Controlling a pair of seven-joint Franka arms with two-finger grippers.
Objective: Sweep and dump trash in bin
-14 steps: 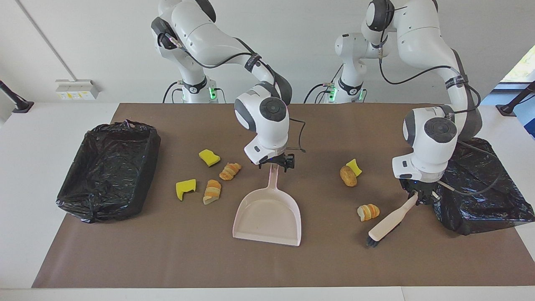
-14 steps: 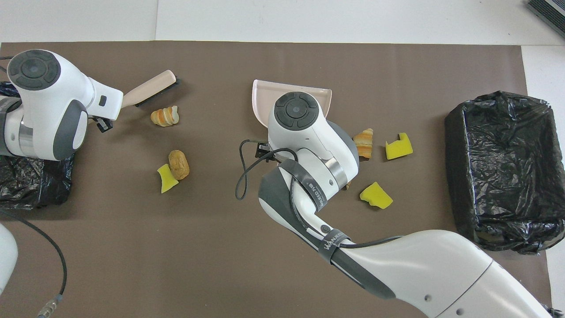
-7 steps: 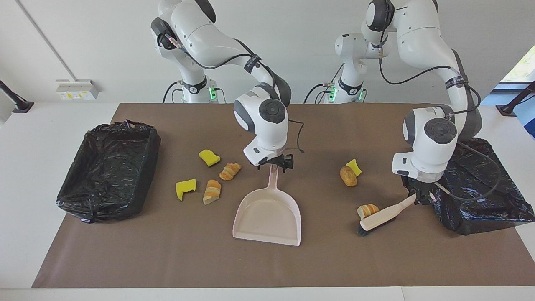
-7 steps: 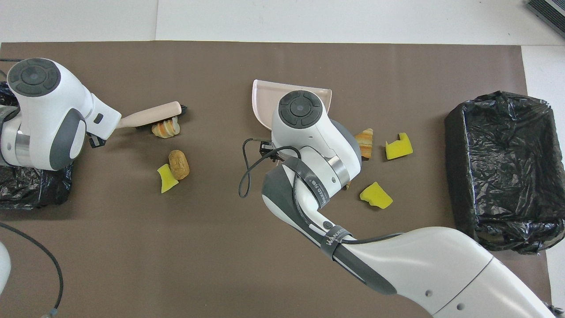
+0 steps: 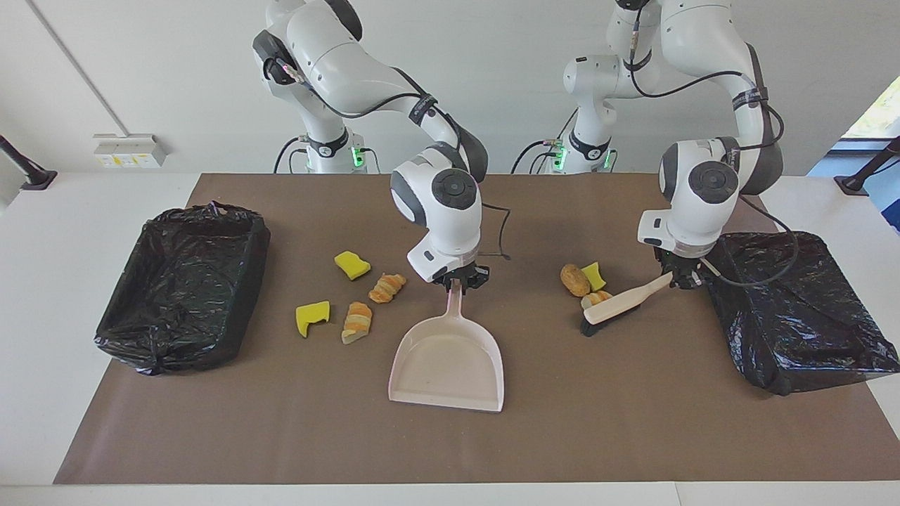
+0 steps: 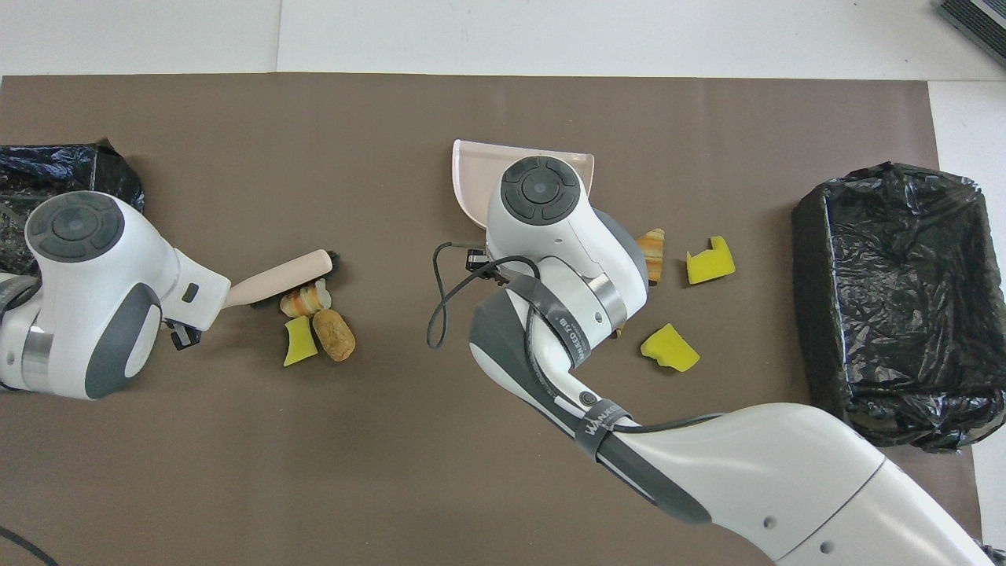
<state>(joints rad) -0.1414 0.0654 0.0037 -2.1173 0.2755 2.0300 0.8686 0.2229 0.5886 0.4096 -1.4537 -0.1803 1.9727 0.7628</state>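
Facing view: right gripper [image 5: 460, 276] pinches the handle of the pink dustpan [image 5: 448, 360]; left gripper [image 5: 680, 275] pinches the brush [image 5: 619, 306], its bristles touching a striped piece [image 5: 595, 298] beside the brown roll [image 5: 575, 280] and a yellow chunk [image 5: 594, 275]. Two yellow chunks [image 5: 351, 264] [image 5: 312, 316] and two striped pieces [image 5: 387, 287] [image 5: 357, 321] lie toward the right arm's end, near a black-lined bin [image 5: 184, 277]. Overhead view: the right arm hides the dustpan handle, its own gripper's fingers and one striped piece; the second lined bin [image 6: 35, 169] is cut off.
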